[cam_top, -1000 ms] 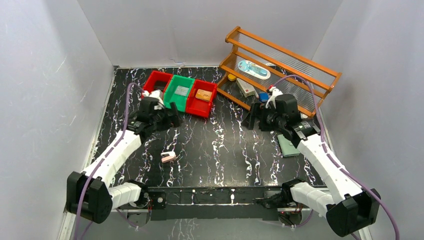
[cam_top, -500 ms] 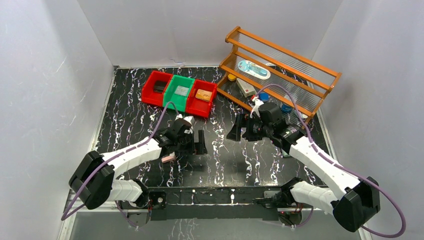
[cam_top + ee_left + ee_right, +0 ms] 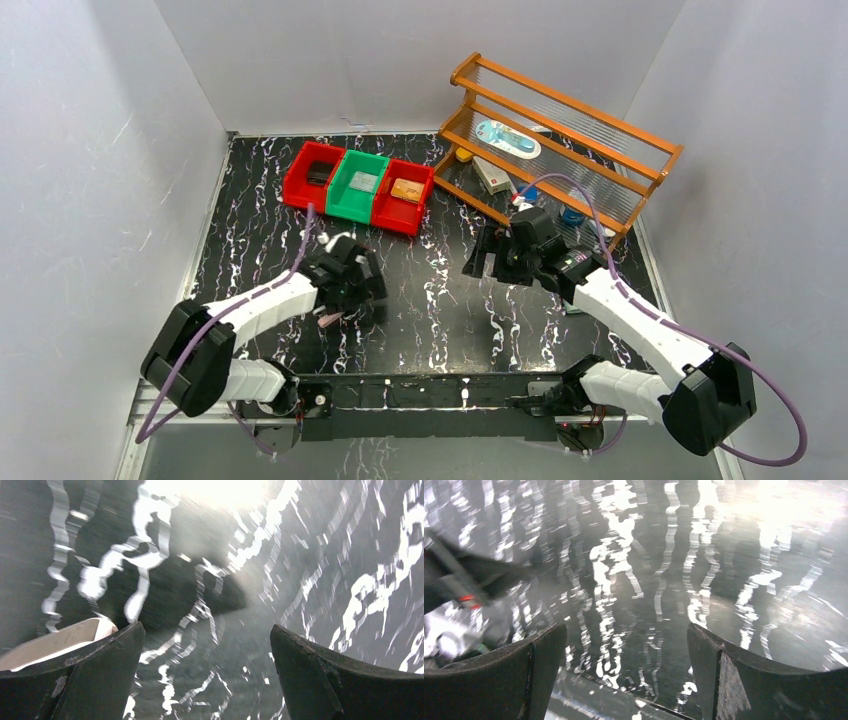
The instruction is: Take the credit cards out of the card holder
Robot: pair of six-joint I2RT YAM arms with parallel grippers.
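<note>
Desk [image 3: 440, 300]: one, black with white veining, walled on three sides.

Rack [image 3: 575, 104]: one, orange wood, at the far right corner. It carries small sundries that play no part in the task.

Arms: two. The left arm [image 3: 260, 300] reaches over the near-left part of the desk. The right arm [image 3: 640, 320] reaches toward the centre from the right.

Bins: three in a row at the far left, touching side to side. They are a left red bin [image 3: 296, 186], a green bin [image 3: 348, 208] and a right red bin [image 3: 396, 220].

Claws: two. The left claw [image 3: 204, 627] stands wide and empty over bare desk. The right claw [image 3: 626, 627] is also wide and empty, well apart from the left.

Credit cards: three, one per bin. A dark card [image 3: 318, 174] lies in the left red bin, a silvery grey card [image 3: 362, 181] in the green bin and a tan-gold card [image 3: 405, 189] in the right red bin.

Card holder: not made out in any view, and the right forearm hides part of the desk near the rack's foot.

Clip [image 3: 55, 640]: one, pinkish-white, just beside the left claw's outer finger.

Judgement: the removal looks done, since all three cards lie sorted and neither claw holds anything. The step in hand is probably clearing away. To do it well, each claw should lift straight off the desk before swinging. The left claw should pass over the clip rather than sweep it. The right elbow should stay clear of the rack. Once the arm uncovers the holder, its sleeves should be checked for a leftover card.
</note>
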